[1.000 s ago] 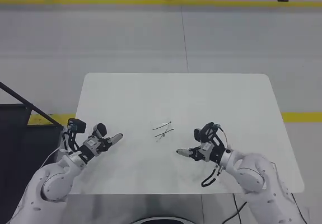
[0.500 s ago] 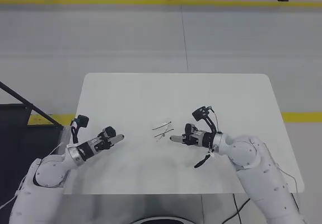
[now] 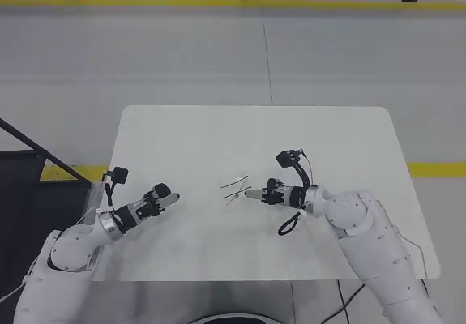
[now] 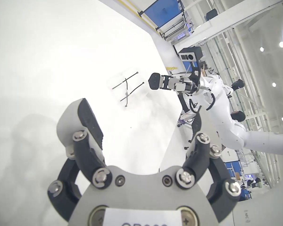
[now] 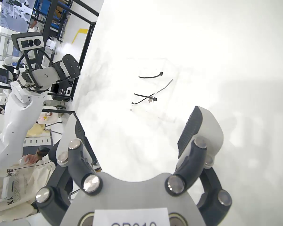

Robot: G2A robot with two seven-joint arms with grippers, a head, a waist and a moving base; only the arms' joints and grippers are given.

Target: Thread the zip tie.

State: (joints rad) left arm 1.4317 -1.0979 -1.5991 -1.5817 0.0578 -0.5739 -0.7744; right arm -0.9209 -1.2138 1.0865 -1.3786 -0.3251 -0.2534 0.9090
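Thin black plastic zip ties (image 3: 236, 187) are held up by a clear stand near the middle of the white rectangular counter (image 3: 216, 138), none of them threaded into a loop. From the right wrist, one black tie (image 5: 151, 75) is by itself. A second black tie (image 5: 144, 96) just beside it is crossed by a paler thin strip (image 5: 165, 86). From the left wrist the same little cluster (image 4: 128, 86) shows as two near-parallel ties with a curved strand across them.

The right gripper (image 3: 249, 195) hangs just beside the ties on the robot's right, its tip pointing at them. Its fingers (image 5: 193, 128) stand wide apart with nothing between them. The tip does not touch the counter.

The left gripper (image 3: 172, 197) is well apart from the ties, over the counter's left front part, and also points toward them. Its fingers (image 4: 90, 118) are spread wide and hold nothing.

Around the counter is a grey floor (image 3: 338, 57) with a yellow stripe (image 3: 451, 168). A dark black-framed panel (image 3: 6, 194) stands by the counter's left edge.
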